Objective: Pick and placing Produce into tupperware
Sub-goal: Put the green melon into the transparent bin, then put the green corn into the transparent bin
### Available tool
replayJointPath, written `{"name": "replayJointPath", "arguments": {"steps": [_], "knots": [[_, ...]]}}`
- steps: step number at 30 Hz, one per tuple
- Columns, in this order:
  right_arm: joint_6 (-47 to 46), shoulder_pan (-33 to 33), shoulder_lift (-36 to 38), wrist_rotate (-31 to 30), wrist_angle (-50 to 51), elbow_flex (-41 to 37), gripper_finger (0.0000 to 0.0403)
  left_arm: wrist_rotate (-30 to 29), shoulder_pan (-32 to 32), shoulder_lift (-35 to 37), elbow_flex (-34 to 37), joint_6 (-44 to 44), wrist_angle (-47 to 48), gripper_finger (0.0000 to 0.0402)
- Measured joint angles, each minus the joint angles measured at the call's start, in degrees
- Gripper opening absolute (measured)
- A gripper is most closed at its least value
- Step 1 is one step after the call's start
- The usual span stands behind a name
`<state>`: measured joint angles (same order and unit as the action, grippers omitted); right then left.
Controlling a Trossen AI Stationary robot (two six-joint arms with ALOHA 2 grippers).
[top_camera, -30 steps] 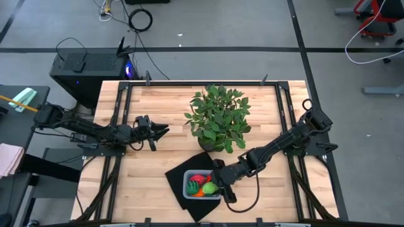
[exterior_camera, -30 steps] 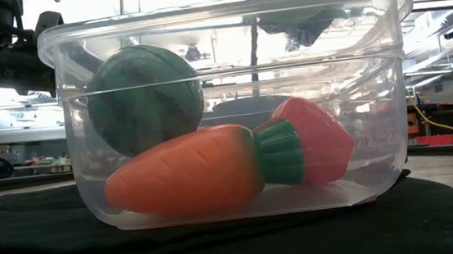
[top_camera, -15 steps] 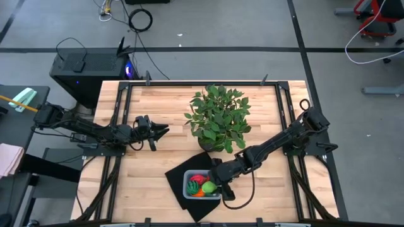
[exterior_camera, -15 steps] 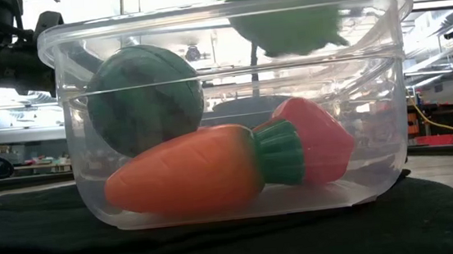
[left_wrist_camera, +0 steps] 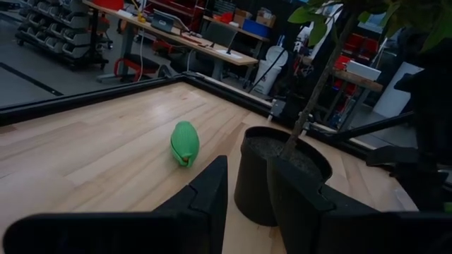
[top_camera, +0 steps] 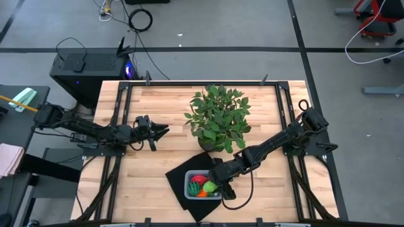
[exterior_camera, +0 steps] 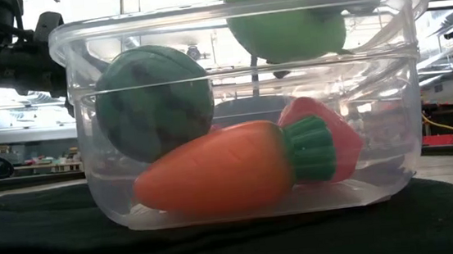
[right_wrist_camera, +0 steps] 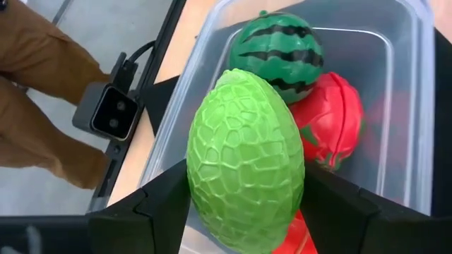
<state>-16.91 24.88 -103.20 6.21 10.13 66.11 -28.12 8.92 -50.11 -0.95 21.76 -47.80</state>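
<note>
The clear tupperware stands on a black mat near the table's near edge. In it lie a striped dark green ball, an orange carrot and red pieces. My right gripper is over the tub, shut on the light yellow-green piece, whose lower part dips inside the rim. My left gripper waits, slightly open, over the table's left half, touching nothing. My right gripper pinches the light yellow-green piece between its two fingers, one on each opposite side. It comes slanting down from the table's right. The piece is lifted clear, its lower part inside the tub, above the red piece.
A leafy potted plant stands mid-table just beyond the mat, with its black pot ahead of my left gripper. A small green piece lies on the wood beside the pot. A person's tan trouser legs show beyond the near edge.
My right gripper has moved down and a little toward the table's left, carrying the yellow-green piece from above the rim down into the tub's top. The tub with its contents has shifted slightly on the mat.
</note>
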Motion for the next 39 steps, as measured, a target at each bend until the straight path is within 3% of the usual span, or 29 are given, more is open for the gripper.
{"name": "replayJointPath", "arguments": {"steps": [12,18,22,27,31,39], "knots": [[1.44,0.0,0.34,-1.95,-1.16,0.06,0.0298,0.0,0.01,-0.02,0.0,0.0,0.05,0.0107],[3.01,0.15,2.62,-5.98,12.86,7.88,0.0281,0.01,0.01,-0.01,0.0,0.0,0.05,0.0107],[-2.06,0.56,5.17,-6.81,20.29,9.69,0.0262,0.03,-0.01,-0.02,0.0,-0.01,0.24,0.0107],[-14.18,3.81,12.28,-10.47,20.0,1.43,0.0241,0.0,-0.01,-0.02,0.0,0.0,0.71,0.0107],[-29.13,8.38,20.33,-16.16,20.13,-8.07,0.0232,0.0,-0.01,-0.02,0.0,-0.26,0.67,0.0107],[-67.79,13.88,37.11,-36.36,24.31,-28.08,0.0231,0.0,-0.01,-0.02,0.0,-0.52,0.3,0.0108]]}}
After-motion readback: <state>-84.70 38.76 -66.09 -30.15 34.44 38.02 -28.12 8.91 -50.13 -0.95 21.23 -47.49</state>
